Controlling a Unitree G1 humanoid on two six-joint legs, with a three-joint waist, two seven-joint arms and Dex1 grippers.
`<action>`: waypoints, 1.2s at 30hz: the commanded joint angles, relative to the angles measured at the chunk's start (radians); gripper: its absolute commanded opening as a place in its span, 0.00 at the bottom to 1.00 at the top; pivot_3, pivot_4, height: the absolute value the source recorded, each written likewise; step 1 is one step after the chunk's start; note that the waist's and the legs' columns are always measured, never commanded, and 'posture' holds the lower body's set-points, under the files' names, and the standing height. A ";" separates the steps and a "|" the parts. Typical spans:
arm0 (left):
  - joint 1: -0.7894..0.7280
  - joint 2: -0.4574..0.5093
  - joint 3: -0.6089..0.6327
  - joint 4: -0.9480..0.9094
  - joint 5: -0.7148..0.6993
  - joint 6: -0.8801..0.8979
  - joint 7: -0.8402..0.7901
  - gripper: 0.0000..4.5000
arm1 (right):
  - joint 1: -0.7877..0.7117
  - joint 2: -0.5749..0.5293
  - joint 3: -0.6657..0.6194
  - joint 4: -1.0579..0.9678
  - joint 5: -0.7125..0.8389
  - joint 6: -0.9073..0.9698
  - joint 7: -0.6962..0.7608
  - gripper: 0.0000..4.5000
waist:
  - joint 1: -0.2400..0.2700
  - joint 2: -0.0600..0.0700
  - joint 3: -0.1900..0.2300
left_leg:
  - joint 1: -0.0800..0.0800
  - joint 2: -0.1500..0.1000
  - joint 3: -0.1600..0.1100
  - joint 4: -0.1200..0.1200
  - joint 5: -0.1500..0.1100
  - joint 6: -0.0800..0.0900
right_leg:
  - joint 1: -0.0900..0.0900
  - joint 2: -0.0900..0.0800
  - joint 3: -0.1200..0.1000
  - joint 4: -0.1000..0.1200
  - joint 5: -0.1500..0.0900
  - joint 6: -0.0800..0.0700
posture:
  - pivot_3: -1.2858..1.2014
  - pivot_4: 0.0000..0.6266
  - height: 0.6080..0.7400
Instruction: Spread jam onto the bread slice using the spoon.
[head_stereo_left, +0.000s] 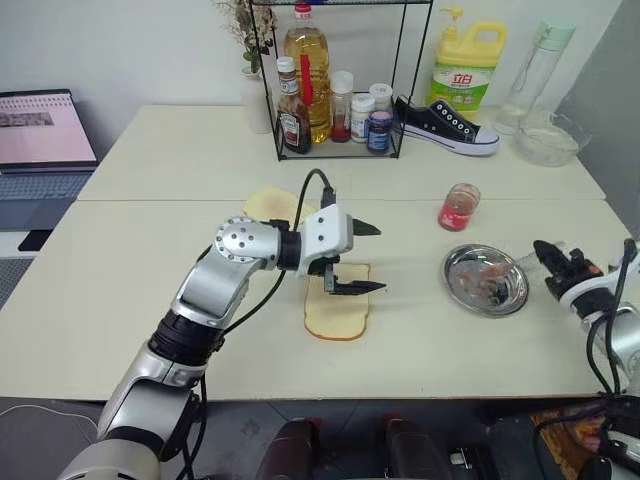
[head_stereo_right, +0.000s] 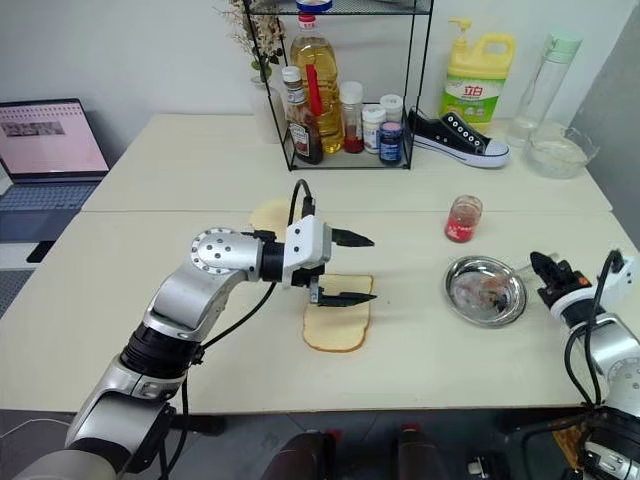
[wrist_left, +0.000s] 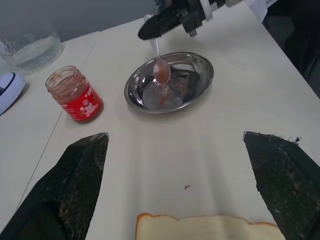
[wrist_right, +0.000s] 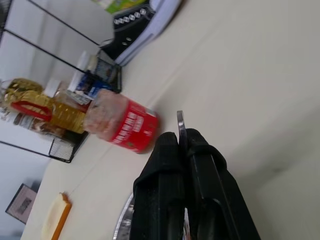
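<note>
Right hand (wrist_left: 172, 17) is clamped on the spoon (wrist_left: 159, 62), whose bowl, seemingly jam-smeared, hangs over the red-streaked dish (wrist_left: 200, 85). The jar (head_stereo_left: 459, 207) holds jam (wrist_left: 75, 95). Left hand (head_stereo_left: 362, 258) gapes, empty, above the bread (head_stereo_left: 337, 312).

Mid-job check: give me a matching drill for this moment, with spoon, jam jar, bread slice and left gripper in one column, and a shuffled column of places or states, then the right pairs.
Things:
1. spoon
2. jam jar
3. bread slice
4. left gripper

Places or states:
A. flat on the table, partly under an arm's fingers
B. open, holding nothing, above the bread
C. pinched by the handle in the shut right gripper, bowl over the metal dish
D. upright on the table, beyond the dish, lid off

Pairs: 1-C, 2-D, 3-A, 4-B
</note>
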 joint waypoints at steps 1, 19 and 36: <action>-0.046 0.003 0.063 0.040 -0.011 0.006 0.043 1.00 | -0.080 -0.072 0.035 -0.164 0.010 0.011 0.000 0.00 | -0.001 0.000 0.000 | 0.000 0.000 0.000 0.000 0.000 0.000 | 0.000 0.000 0.000 0.000 0.000 0.000 | 0.52 0.24 1.00; -0.083 -0.083 0.058 0.143 0.030 -0.030 0.143 1.00 | -0.517 -0.139 0.443 0.213 -0.623 -0.383 0.264 0.00 | -0.002 0.000 0.000 | -0.002 0.000 0.000 0.000 0.000 0.000 | -0.002 0.000 0.000 -0.001 0.000 0.000 | 0.52 0.24 1.00; -0.077 -0.074 0.064 0.103 0.025 -0.001 0.157 1.00 | -0.667 -0.018 0.539 0.630 -0.898 -0.685 0.379 0.00 | -0.003 0.000 0.000 | -0.001 0.000 0.001 0.000 0.000 -0.001 | -0.003 0.000 0.000 0.000 0.000 0.000 | 0.52 0.24 1.00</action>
